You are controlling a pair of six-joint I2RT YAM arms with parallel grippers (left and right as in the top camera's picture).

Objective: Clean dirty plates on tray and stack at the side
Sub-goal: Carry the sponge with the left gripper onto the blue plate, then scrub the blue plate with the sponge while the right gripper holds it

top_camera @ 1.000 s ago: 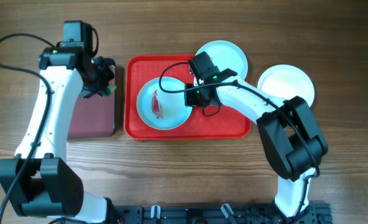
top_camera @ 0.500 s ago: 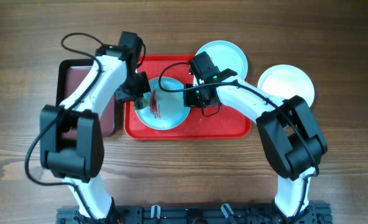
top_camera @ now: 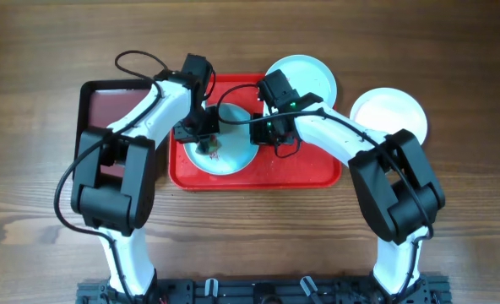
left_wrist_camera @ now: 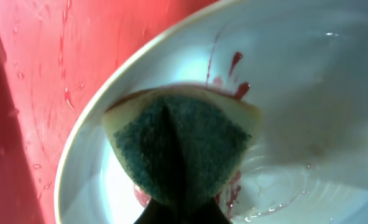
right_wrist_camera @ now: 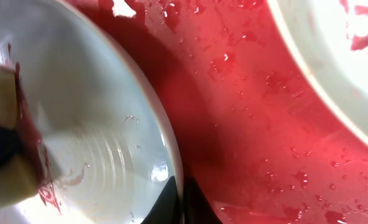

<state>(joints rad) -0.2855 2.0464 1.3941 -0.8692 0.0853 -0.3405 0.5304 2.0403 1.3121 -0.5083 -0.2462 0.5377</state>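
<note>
From above, the left gripper [top_camera: 206,140] is pressing a folded yellow-and-green sponge [top_camera: 209,149] into the pale aqua round shallow plate [top_camera: 233,158]. That plate is lying in the bright red rectangular plastic tray [top_camera: 317,173], and the right gripper [top_camera: 264,128] is pinching its right rim to steady it. A second aqua plate [top_camera: 305,74] is overlapping the tray's far right corner. A white plate [top_camera: 389,114] is sitting on the wooden desk [top_camera: 453,51] just beyond, and a dark maroon tray [top_camera: 106,105] is lying to the left.

In the left wrist view, the gripper is clamping tightly on the sponge. The coarse green scouring face is bulging toward the camera, and the soft yellow foam is touching the glossy glaze. Red sauce [left_wrist_camera: 235,61] is streaking beside and under it, with a film of water pooling nearby.

In the right wrist view, only the thin fingertips are showing at the bottom edge, so I am judging rather than seeing that they are closed on the plate's slim rim. The tray floor is beading with drops, and the second plate is carrying its own red smear.

The risk lies in all that wetness. The slick rim could be slipping from such a narrow pinch under the scrubbing push, sending the plate skating across the tray into its neighbour. The sauce may also be spreading rather than lifting.
</note>
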